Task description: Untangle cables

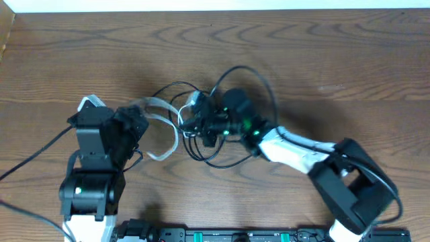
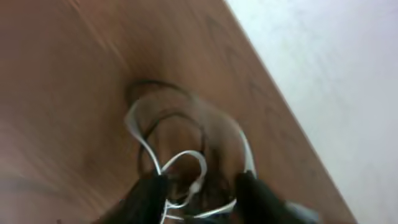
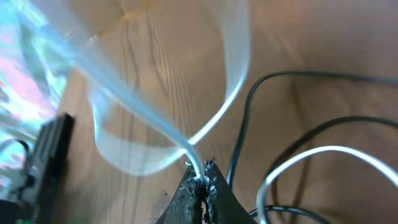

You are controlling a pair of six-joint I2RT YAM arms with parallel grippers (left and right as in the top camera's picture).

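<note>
thin white cord [image 1: 176,134] and thin black cords [image 3: 311,73] lie tangled mid brown wooden tabletop [image 1: 336,54]. right pincer [image 3: 202,180] is clamped on the white cord within the tangle; just left of it, left pincer [image 2: 200,186] stands open around white loops.

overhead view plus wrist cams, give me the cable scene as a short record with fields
surface: wooden table
white cable: looped between the two arms, crossing the black ones
black cables: loose overlapping loops at mid-table
right tool: shut, pinching the white cable at its tips
left tool: jaws apart, white cable loops between them, no grip seen
tangle: not yet separated
</note>
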